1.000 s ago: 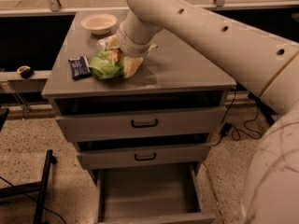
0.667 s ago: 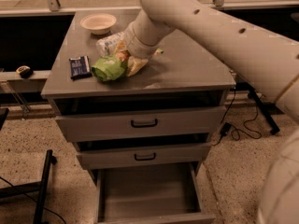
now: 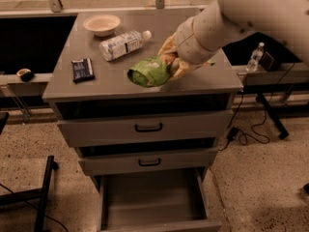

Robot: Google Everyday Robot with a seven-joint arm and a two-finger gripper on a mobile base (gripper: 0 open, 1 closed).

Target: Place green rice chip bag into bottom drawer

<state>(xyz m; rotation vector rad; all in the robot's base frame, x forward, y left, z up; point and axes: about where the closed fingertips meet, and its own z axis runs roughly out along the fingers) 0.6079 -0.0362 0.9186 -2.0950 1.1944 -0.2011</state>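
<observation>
1. Green rice chip bag (image 3: 150, 72) has shifted right from the dark blue packet (image 3: 82, 69), exposing a water bottle (image 3: 123, 44).
2. Gripper (image 3: 170, 65) clamps the bag above the cabinet top (image 3: 67, 86) (front edge).
3. Bottom drawer (image 3: 153, 202) open.

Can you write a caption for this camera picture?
Gripper holds green chip bag over cabinet top; bottom drawer open.

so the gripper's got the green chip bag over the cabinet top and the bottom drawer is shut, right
Not quite. The camera view shows the bottom drawer pulled open, its grey inside visible. The rest holds: the gripper has the green rice chip bag over the cabinet top.
</observation>
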